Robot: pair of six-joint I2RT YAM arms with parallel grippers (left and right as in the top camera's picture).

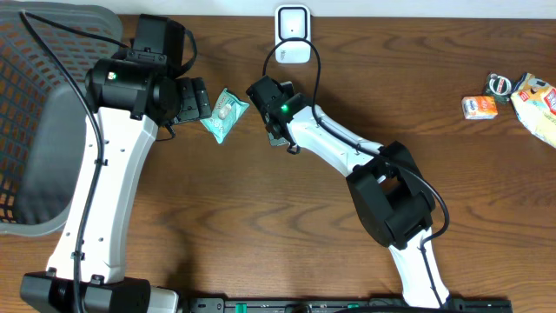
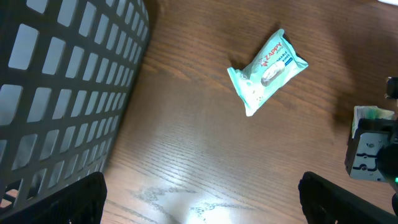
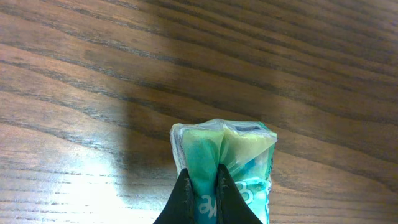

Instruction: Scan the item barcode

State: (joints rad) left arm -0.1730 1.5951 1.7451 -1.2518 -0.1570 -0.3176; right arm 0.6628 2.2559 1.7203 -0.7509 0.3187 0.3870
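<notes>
Right gripper is pinched shut on one end of the green packet, at 6 o'clock of the scanner. Left gripper is spread wide, empty. Packet is to be raised slowly and its barcode face turned toward 12 o'clock; that face cannot be identified.

Teal-and-white packet, green wrapper in black right pincer, brown wood-grain table, grey lattice basket

1. I see the basket cut off by the overhead's left edge.
2. Yellow packet is cropped at the right edge.
3. Green pack runs off the right wrist view's bottom edge, and I can't read its print.
</notes>
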